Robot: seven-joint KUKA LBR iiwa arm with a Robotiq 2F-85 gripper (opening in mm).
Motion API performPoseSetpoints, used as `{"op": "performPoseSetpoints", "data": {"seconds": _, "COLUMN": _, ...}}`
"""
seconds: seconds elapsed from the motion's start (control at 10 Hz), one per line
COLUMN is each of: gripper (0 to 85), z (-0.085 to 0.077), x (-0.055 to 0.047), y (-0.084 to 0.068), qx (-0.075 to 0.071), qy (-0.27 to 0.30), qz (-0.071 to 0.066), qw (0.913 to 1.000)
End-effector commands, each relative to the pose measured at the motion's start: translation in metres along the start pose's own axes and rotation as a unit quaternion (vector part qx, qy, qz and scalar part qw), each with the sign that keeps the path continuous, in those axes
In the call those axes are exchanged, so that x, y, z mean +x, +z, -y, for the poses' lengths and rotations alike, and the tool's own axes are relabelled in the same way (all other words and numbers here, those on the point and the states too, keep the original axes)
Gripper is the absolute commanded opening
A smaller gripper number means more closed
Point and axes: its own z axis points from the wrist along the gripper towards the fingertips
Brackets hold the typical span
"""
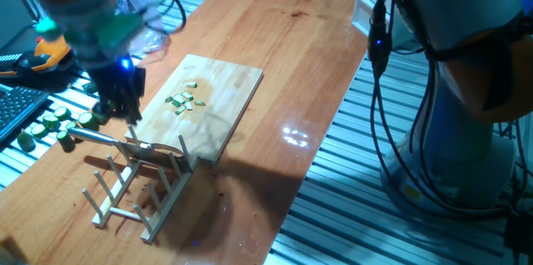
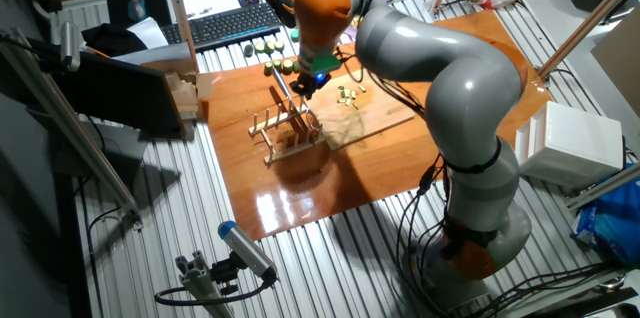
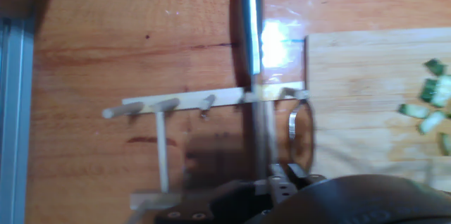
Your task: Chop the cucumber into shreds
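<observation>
Cucumber chunks (image 1: 50, 125) at far left tabletop (image 1: 300, 57) edge, dark green, outside task. End effector (image 1: 119, 102) next, above wooden peg rack (image 1: 137, 183); knife (image 3: 251, 48) lies along rack top. Finger state: nearly closed; whether still moving, cannot tell. Cutting board (image 1: 221, 90) to right, just beside rack. Shreds (image 1: 185, 98) lie mid-board, small loose cluster. No whole slice on board; chopping judged done. Shreds judged light, soft, moist, easily scattered; better moved by carrying board edges.

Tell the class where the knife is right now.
In one fixed view the knife lies across the wooden rack, left of the cutting board, with the end effector just above its handle end.
</observation>
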Motion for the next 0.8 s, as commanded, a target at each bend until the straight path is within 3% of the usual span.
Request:
{"op": "performPoseSetpoints", "data": {"seconds": 0.0, "gripper": 0.0, "z": 0.0032, "x": 0.0007, "y": -0.0029, "qx": 0.0, "qy": -0.001, "qz": 0.0, "qw": 1.0}}
{"op": "performPoseSetpoints", "data": {"seconds": 0.2, "gripper": 0.0, "z": 0.0088, "x": 0.0028, "y": -0.0077, "qx": 0.01, "qy": -0.011, "qz": 0.006, "qw": 0.9999}}
{"op": "performPoseSetpoints", "data": {"seconds": 0.7, "gripper": 0.0, "z": 0.0108, "x": 0.0025, "y": -0.0095, "qx": 0.008, "qy": -0.016, "qz": 0.02, "qw": 0.9996}}
